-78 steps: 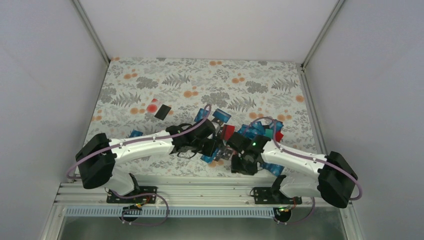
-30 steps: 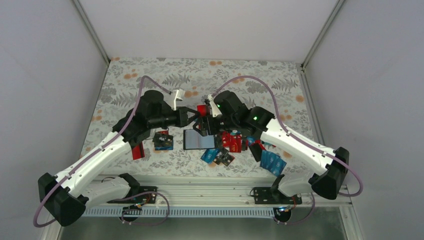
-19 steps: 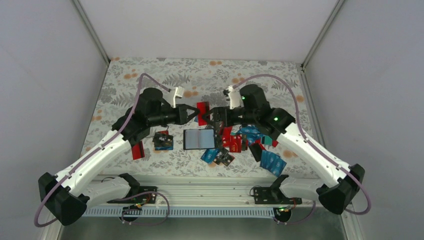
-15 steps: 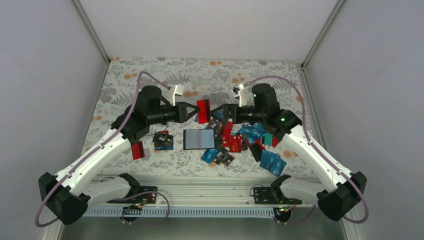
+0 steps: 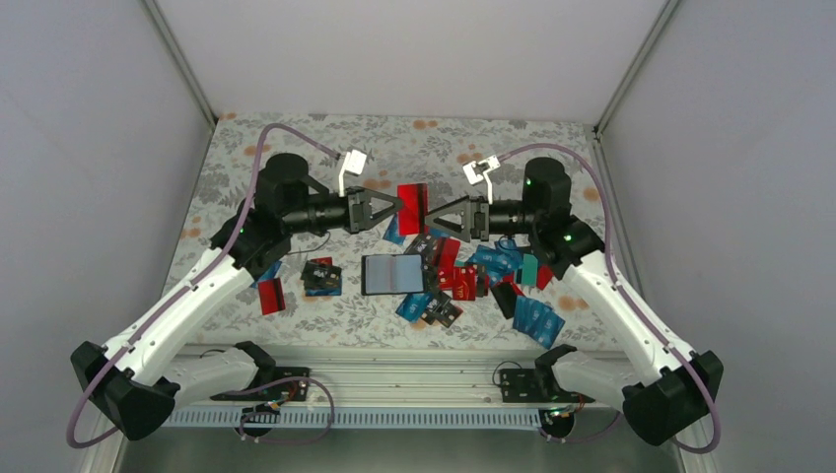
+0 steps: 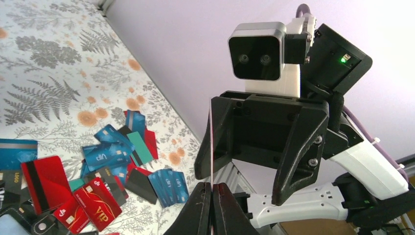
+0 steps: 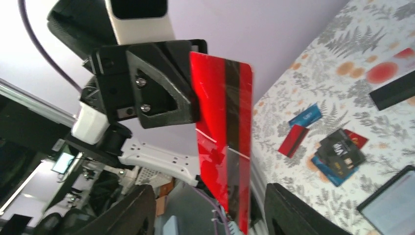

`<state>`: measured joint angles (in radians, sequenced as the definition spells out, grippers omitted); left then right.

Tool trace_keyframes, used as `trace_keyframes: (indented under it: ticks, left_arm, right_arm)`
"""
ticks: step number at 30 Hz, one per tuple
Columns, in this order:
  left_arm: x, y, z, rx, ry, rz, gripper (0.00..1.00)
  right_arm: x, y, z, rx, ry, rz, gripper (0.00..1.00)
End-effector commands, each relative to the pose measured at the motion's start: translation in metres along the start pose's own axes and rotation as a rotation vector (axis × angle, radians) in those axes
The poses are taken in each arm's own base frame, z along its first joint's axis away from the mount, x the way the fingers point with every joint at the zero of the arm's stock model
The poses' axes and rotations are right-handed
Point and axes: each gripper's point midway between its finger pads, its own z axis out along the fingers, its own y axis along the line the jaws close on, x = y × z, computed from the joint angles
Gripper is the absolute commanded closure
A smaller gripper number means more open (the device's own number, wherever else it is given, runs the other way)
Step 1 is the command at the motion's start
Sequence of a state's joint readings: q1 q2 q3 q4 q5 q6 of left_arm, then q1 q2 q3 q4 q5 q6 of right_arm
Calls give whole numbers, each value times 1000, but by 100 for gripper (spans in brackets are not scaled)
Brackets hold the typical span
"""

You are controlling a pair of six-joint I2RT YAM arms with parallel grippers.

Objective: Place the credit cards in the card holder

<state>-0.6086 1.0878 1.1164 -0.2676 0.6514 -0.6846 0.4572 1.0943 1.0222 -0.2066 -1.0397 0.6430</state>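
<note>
My left gripper [image 5: 396, 208] is shut on a red credit card [image 5: 412, 208] with a black stripe and holds it upright, high above the table. In the left wrist view the card shows edge-on [image 6: 211, 142] between my shut fingers. My right gripper [image 5: 431, 219] is open and faces the card from the right. In the right wrist view the card [image 7: 222, 127] hangs between my spread fingers [image 7: 134, 210] without visibly touching them. The card holder [image 5: 392, 274] lies open on the table below. Many more credit cards [image 5: 473, 268] lie to its right.
A fanned stack of blue cards [image 5: 537, 318] lies at the front right. A red card [image 5: 271, 295] and a few dark cards [image 5: 320, 277] lie left of the holder. A slim black rectangle [image 7: 396, 90] lies farther back. White walls enclose the table.
Both arms have risen from the table. My left gripper has carried the red card up and back. My right gripper has let go of it, drawn back to the right and opened.
</note>
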Motion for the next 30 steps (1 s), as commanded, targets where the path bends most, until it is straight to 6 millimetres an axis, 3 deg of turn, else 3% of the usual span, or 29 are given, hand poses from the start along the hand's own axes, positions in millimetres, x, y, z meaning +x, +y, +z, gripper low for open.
trace_keyframes:
  ticks: [1, 13, 19, 25, 30]
  left_arm:
    - [-4, -15, -1, 66, 6, 22, 98]
    - [2, -9, 4, 80, 23, 3, 98]
    - [8, 0, 8, 59, 37, -6, 98]
    - [21, 36, 14, -76, 70, -18, 96]
    - [47, 92, 11, -287, 96, -49, 67]
  right_arm:
    - [-3, 30, -7, -110, 7, -86, 46]
    - [-7, 29, -3, -135, 12, -81, 72]
    - [-7, 16, 1, -108, 17, -45, 95]
    - [6, -22, 8, -11, 37, 62, 96]
    - [31, -68, 12, 115, 52, 188, 96]
